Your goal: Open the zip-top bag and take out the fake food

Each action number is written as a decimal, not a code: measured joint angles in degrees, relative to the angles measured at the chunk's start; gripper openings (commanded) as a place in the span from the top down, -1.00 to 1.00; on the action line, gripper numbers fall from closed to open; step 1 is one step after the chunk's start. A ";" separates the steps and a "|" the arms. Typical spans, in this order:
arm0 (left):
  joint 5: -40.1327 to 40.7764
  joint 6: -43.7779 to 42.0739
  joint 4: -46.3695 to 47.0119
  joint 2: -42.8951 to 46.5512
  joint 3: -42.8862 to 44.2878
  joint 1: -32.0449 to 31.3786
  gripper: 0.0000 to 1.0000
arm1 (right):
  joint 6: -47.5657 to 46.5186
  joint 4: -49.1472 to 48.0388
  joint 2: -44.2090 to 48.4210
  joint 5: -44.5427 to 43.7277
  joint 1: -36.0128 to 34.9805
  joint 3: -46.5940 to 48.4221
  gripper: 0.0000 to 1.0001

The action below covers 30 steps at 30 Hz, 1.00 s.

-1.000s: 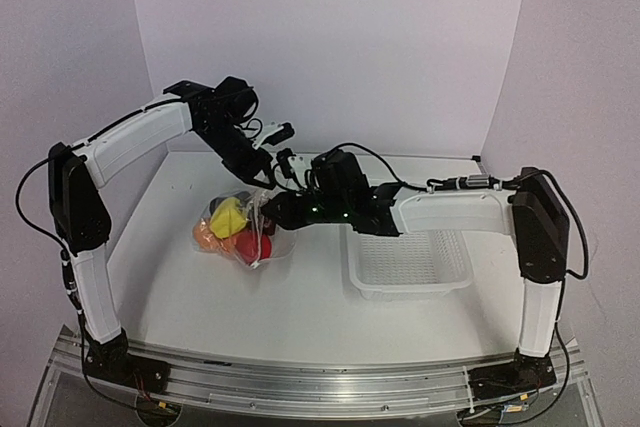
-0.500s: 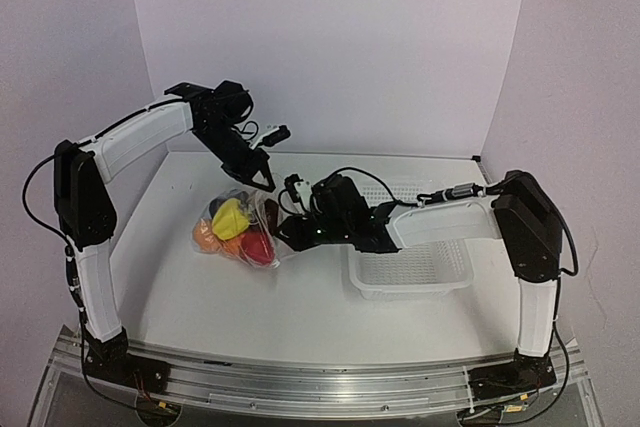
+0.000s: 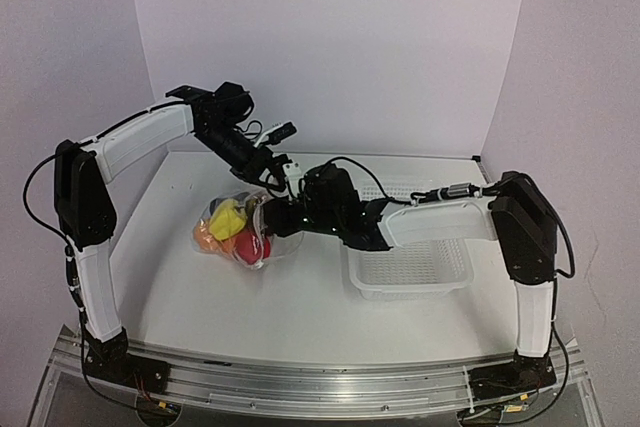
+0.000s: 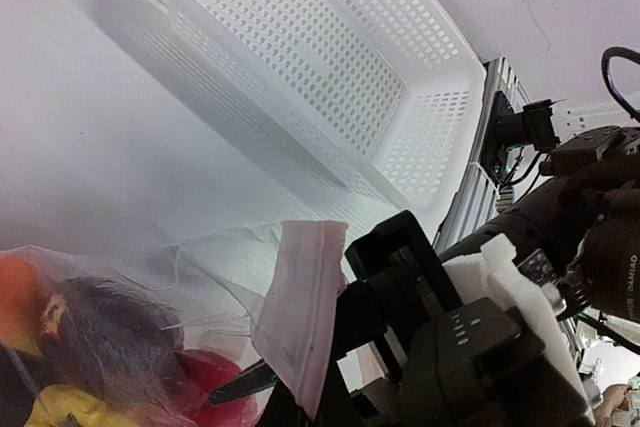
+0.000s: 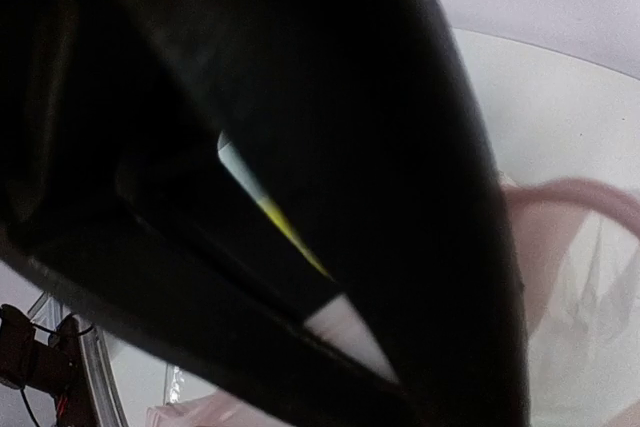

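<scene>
The zip-top bag (image 3: 252, 253) lies on the worktop (image 3: 250, 312) left of centre, and the fake food (image 3: 228, 219) is bunched inside it: yellow, orange and red pieces are seen through the film, with a dark purple one in the left wrist view. None of it has been taken out. The left hand (image 3: 272, 175) is closed at the bag's upper far edge. It seems placed there to keep the mouth held up and the bag anchored, though the pinch itself is not shown. The pinkish zip strip (image 4: 300, 297) stands parted and upright, so the bag is judged to be open. The right hand (image 3: 272, 219) is brought low and level to that mouth, pointed at the fruit, presumably for reaching in. Whether it is open or gripping cannot be told, its own camera being blocked by dark housing. The white mesh basket (image 3: 410, 289) is set well apart to the right, presumably to receive the pieces.
</scene>
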<state>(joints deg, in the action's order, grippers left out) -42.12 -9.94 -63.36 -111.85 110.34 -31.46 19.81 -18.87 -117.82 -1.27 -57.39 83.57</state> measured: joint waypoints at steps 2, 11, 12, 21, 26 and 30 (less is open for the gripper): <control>-0.38 0.49 0.76 0.00 -0.30 0.11 1.00 | 0.30 -1.40 -1.14 -2.13 -0.18 0.59 0.30; -1.25 0.68 1.84 0.07 -1.28 1.62 1.00 | -4.05 -6.75 -8.66 -16.11 -0.31 5.15 -0.37; -1.31 0.57 1.86 0.07 -1.31 1.75 1.00 | -5.06 -7.48 -9.23 -17.15 -0.27 5.65 -0.39; -2.59 -0.92 1.47 0.11 -1.33 2.15 1.00 | -10.76 -12.78 -11.58 -21.23 0.11 6.22 -0.43; -5.77 -3.09 -1.07 0.11 -0.94 2.08 1.00 | -10.93 -14.82 -13.75 -20.82 0.82 6.40 -0.42; -5.98 -3.57 -1.55 0.09 -0.85 2.18 1.00 | -11.01 -16.20 -14.53 -20.86 1.04 6.40 -0.42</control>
<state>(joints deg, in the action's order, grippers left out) -48.11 -13.51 -64.92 -111.76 109.49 -29.28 8.80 -35.07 -132.34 -22.13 -56.35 89.97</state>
